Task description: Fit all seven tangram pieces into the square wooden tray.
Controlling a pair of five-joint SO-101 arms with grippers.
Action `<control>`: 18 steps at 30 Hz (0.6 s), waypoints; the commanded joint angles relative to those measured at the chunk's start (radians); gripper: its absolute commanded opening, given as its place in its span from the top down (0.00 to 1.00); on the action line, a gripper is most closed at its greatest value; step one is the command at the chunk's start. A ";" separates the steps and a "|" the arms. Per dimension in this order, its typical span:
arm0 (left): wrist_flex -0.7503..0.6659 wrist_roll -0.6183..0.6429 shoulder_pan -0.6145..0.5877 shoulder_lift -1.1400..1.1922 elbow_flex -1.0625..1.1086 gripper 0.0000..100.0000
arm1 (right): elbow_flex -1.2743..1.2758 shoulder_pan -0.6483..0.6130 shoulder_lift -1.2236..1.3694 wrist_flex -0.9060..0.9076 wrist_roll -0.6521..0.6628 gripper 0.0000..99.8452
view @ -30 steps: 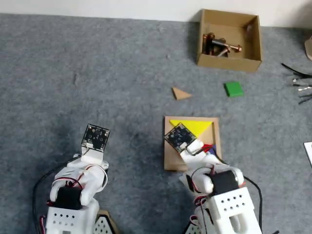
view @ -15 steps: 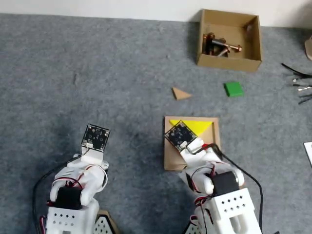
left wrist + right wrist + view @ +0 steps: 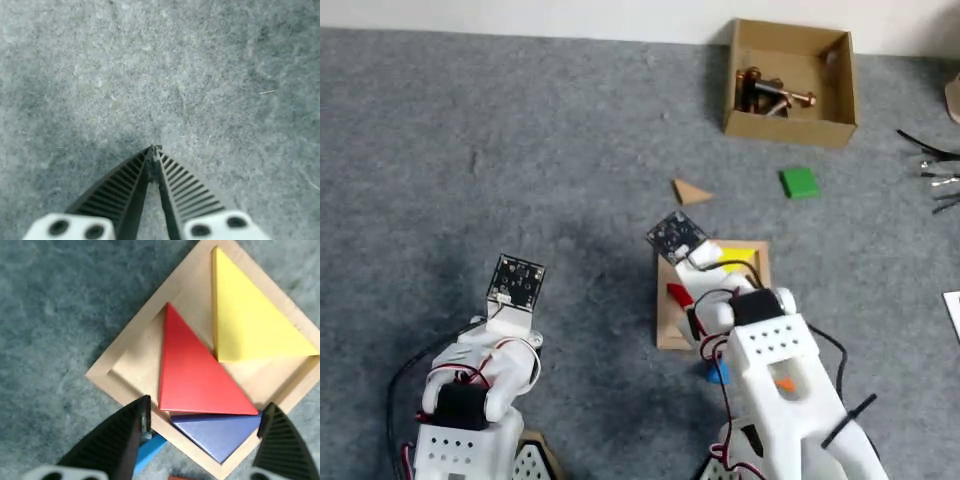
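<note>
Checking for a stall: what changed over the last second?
The right arm lifted and reached farther out over the tray; its gripper is open and empty. The red triangle and a blue piece on the carpet are now uncovered. The left arm, tan triangle, green square, box and tray are unchanged.

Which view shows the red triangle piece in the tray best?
Right wrist view: the red triangular tangram piece lies whole in the square wooden tray, beside the yellow triangular piece. In the high view the right arm covers most of it, leaving a red sliver. The left wrist view faces grey carpet.
</note>
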 commanded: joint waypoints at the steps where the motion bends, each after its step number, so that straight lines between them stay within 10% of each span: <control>1: 0.003 0.008 -0.010 -0.015 0.024 0.99 | -0.061 0.021 -0.002 -0.033 0.020 0.67; 18: 0.005 0.006 -0.010 -0.015 0.024 0.99 | -0.065 0.025 0.127 -0.048 0.215 0.67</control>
